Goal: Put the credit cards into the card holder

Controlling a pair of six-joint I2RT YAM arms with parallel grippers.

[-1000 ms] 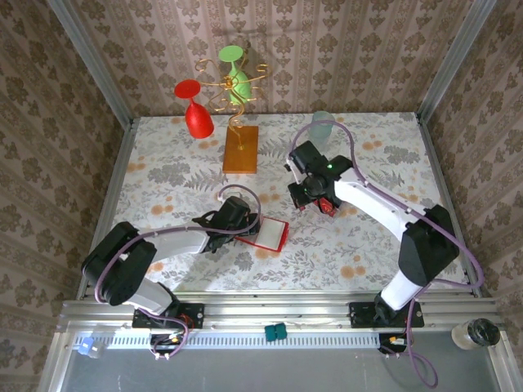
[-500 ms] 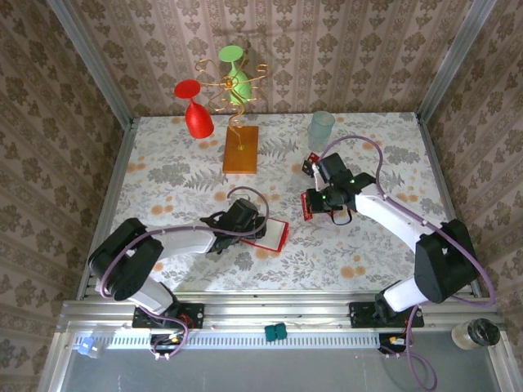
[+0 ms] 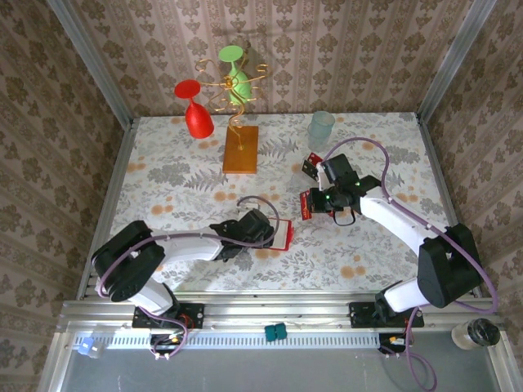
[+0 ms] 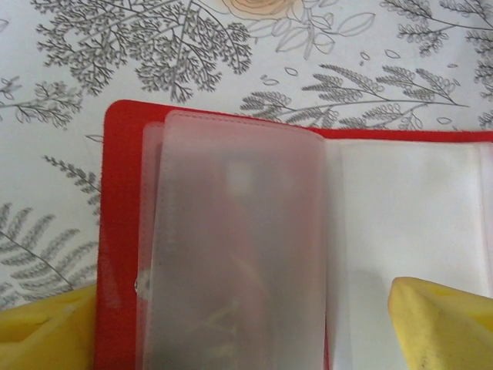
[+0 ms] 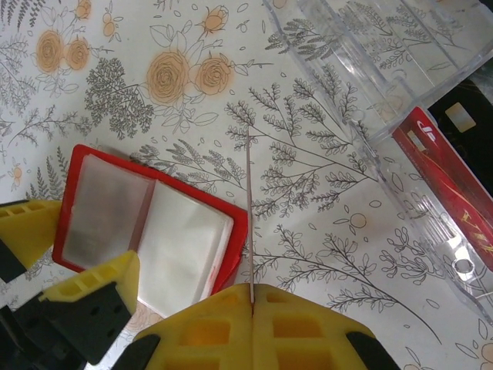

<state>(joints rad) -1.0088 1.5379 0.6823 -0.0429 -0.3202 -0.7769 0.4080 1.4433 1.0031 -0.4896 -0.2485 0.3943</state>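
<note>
Since a second ago the left gripper (image 3: 263, 231) has slid right over the card holder (image 3: 282, 235). Meanwhile the right gripper (image 3: 308, 204) has swung off the clear tray (image 5: 362, 69), bringing one credit card (image 5: 249, 208) with it.

From my seat the left jaws stand wide. In the left wrist view one yellow finger (image 4: 443, 324) overlaps the pale right-hand pocket and the other sits at the red cover's left edge. I cannot tell whether either presses down.

The holder lies open on the table (image 3: 163, 175), near the middle, with a cloudy plastic sleeve (image 4: 231, 247) over its left page.

The right jaws are clamped tight on the card, which I see edge-on in the right wrist view. It lines up with the holder's right edge, and I cannot tell if they touch. Another red card (image 5: 443, 173) lies in the tray, just far of the right gripper.
</note>
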